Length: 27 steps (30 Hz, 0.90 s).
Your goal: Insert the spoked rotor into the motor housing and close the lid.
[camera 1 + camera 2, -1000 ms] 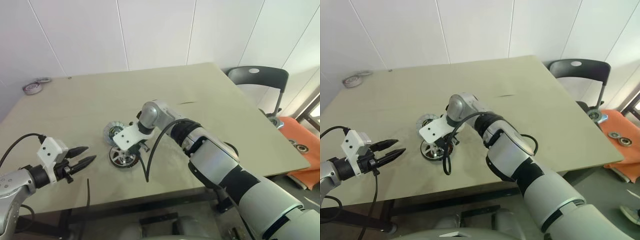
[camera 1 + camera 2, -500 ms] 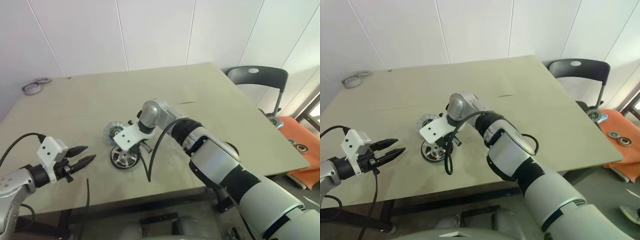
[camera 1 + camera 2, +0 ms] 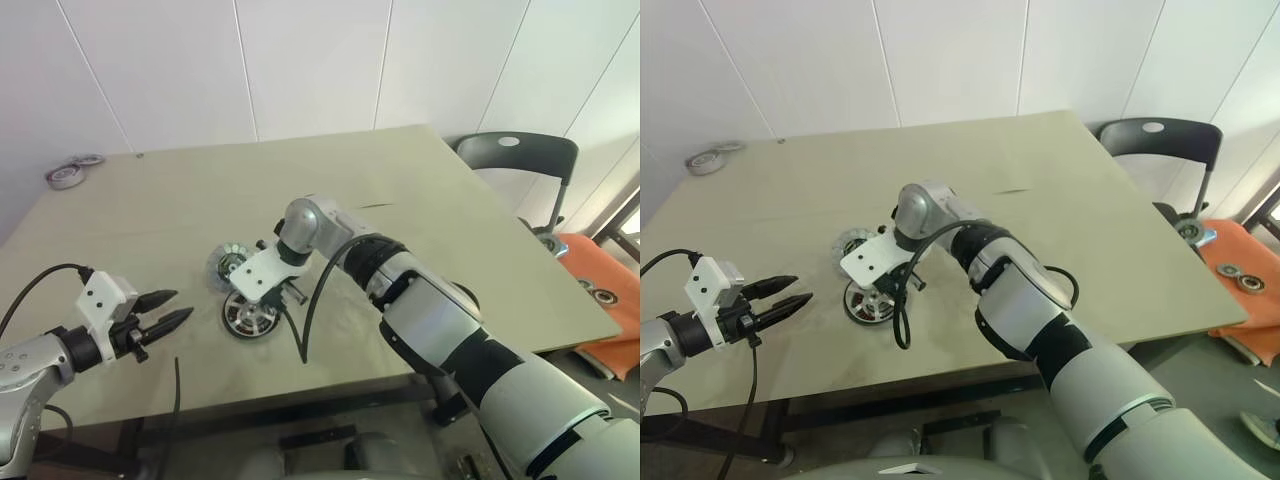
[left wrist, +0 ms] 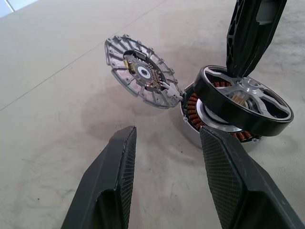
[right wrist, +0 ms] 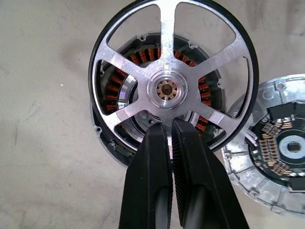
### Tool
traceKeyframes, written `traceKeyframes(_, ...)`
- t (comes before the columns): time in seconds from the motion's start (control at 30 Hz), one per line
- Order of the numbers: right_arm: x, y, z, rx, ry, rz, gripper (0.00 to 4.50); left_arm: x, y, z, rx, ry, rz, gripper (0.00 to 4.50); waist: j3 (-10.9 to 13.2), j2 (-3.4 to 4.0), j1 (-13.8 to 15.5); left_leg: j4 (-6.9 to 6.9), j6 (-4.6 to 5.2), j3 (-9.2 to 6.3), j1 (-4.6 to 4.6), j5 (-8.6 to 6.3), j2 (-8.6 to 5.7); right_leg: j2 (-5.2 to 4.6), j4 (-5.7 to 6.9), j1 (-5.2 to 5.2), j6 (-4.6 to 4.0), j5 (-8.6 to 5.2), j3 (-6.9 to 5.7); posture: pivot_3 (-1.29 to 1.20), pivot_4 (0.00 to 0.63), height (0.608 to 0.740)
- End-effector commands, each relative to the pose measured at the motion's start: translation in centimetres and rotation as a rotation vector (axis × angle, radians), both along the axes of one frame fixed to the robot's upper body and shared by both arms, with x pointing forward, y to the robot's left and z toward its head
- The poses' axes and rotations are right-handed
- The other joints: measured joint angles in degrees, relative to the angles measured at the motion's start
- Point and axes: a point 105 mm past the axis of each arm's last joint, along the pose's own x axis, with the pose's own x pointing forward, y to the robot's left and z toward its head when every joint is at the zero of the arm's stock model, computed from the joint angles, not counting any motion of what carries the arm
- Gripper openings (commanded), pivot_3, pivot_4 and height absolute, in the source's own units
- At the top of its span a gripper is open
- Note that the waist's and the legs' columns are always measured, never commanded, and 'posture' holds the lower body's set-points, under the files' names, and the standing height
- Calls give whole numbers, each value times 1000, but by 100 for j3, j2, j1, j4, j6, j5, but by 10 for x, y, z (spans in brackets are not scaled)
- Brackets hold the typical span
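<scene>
The right tool [image 5: 170, 131] is clenched on a spoke of the spoked rotor [image 5: 174, 71], tilted over the motor housing [image 4: 209, 121] beneath it; the left tool [image 4: 164, 148] stands released nearby.

The room is bright and evenly lit, shadows on the table [image 3: 180, 210] are soft and faint, close-up views look sharp, and edges bend a little.
</scene>
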Motion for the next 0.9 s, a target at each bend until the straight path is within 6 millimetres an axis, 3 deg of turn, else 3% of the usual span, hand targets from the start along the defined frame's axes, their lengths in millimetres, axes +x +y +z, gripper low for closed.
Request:
traceKeyframes(0.03, -4, 10, 16, 35, -20, 46, 44, 1, -2, 6, 6, -30, -5, 2263, 0, 0, 0, 0, 0, 0, 0, 0, 0, 0, 0, 0, 0, 0, 0, 0, 0, 740)
traceKeyframes(0.23, -5, 11, 15, 35, -20, 51, 44, 0, -3, 5, 2, -28, -2, 2263, 0, 1, 0, 1, 0, 0, 0, 0, 0, 0, 0, 1, 0, 0, 0, 0, 0, 740)
traceKeyframes(0.53, 2, -2, -6, -26, -54, 20, 44, -4, -4, 2, -5, -23, 5, 2263, 1, 1, 3, 1, 0, 0, 0, 0, 0, -1, 0, 2, 0, 0, 0, 0, 0, 740)
traceKeyframes(0.9, 5, -4, -10, -27, -82, 23, 44, -4, -4, 2, -5, -19, 6, 2263, 1, 1, 7, 4, 0, -1, 7, 0, 0, -1, 1, 10, 0, 0, 0, 0, 0, 740)
